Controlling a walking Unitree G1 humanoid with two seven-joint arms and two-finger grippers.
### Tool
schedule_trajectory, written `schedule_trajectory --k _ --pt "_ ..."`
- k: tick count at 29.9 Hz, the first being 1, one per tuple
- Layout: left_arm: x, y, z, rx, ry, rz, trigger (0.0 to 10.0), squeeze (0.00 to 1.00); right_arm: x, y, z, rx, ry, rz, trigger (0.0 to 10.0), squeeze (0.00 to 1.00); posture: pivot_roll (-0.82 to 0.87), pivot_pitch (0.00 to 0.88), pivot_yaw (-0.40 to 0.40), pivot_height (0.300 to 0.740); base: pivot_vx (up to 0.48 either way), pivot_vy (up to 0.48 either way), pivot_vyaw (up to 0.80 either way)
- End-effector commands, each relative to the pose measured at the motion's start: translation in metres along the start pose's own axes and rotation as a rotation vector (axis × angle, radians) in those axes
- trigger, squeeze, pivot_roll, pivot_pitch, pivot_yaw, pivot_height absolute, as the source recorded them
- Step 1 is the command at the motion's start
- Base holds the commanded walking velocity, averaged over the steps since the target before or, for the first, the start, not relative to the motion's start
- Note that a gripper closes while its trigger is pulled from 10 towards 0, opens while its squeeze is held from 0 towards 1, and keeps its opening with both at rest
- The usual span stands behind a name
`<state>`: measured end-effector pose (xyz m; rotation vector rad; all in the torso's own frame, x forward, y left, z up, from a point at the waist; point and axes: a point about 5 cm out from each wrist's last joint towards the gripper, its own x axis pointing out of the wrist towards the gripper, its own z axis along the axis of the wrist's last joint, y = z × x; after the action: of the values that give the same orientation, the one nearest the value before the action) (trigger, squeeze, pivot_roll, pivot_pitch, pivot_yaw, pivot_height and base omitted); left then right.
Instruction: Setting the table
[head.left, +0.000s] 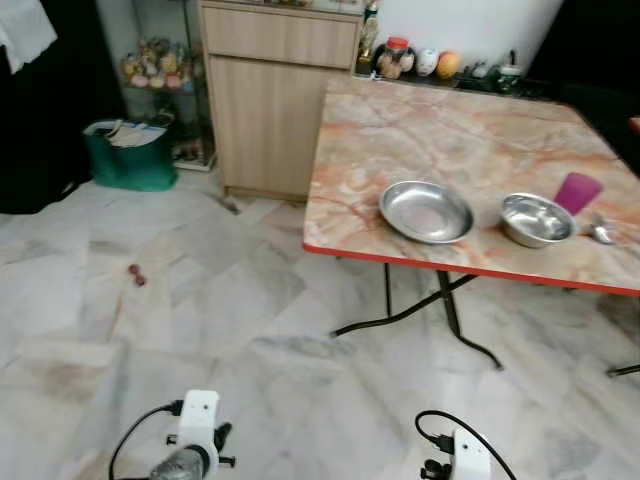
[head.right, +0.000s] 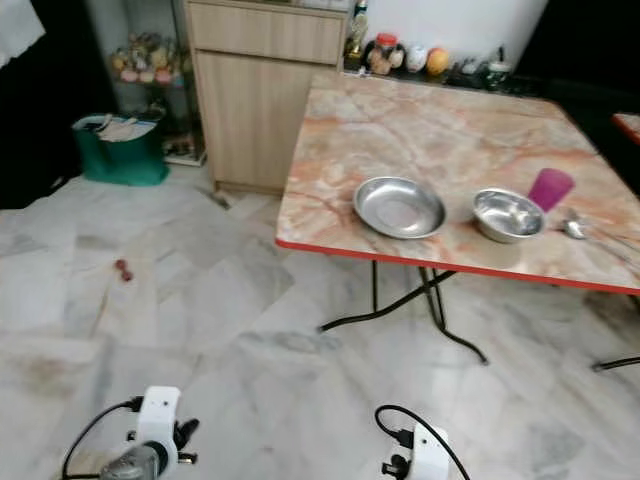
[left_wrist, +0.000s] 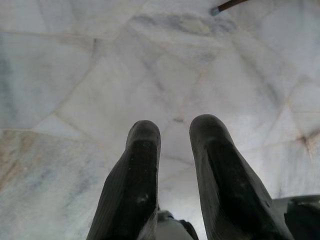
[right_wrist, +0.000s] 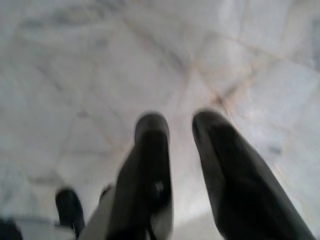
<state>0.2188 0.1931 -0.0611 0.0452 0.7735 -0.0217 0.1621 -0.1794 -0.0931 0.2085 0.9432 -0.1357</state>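
A marble-patterned table (head.left: 440, 150) with a red edge stands ahead on the right. Near its front edge rest a wide steel plate (head.left: 426, 211), a steel bowl (head.left: 537, 219), a magenta cup (head.left: 577, 192) and a spoon (head.left: 600, 232). Both arms hang low over the floor, well short of the table. My left gripper (left_wrist: 172, 132) is open with nothing between its fingers, pointing at the marble tiles. My right gripper (right_wrist: 179, 130) is also open and empty, blurred, above the floor.
A wooden cabinet (head.left: 275, 95) stands left of the table, with a green basket (head.left: 130, 155) beside it. Jars and bottles (head.left: 400, 57) line the back wall. A small red object (head.left: 135, 273) lies on the marble floor. Black folding legs (head.left: 440, 310) run under the table.
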Motion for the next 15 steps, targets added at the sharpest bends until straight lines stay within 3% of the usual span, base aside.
schedule_trajectory --k 1,4,15 --pt "-0.0012 0.0022 -0.0031 -0.006 0.005 0.009 10.0 0.00 0.0004 -0.0013 0.0033 0.004 -0.013 -0.007 10.0 0.00 0.11 0.000 -0.096 0.727 0.000 0.000 0.00" --pt "-0.0013 0.0023 -0.0034 0.001 0.005 0.012 10.0 0.00 0.0002 -0.0020 0.0028 0.005 -0.013 -0.007 10.0 0.00 0.11 0.000 -0.097 0.727 0.000 -0.201 0.00" --pt "-0.0019 0.0023 -0.0054 0.000 0.008 0.007 10.0 0.00 -0.0002 -0.0002 0.0002 0.005 -0.010 -0.003 10.0 0.00 0.11 0.000 -0.097 0.727 0.000 -0.413 0.00"
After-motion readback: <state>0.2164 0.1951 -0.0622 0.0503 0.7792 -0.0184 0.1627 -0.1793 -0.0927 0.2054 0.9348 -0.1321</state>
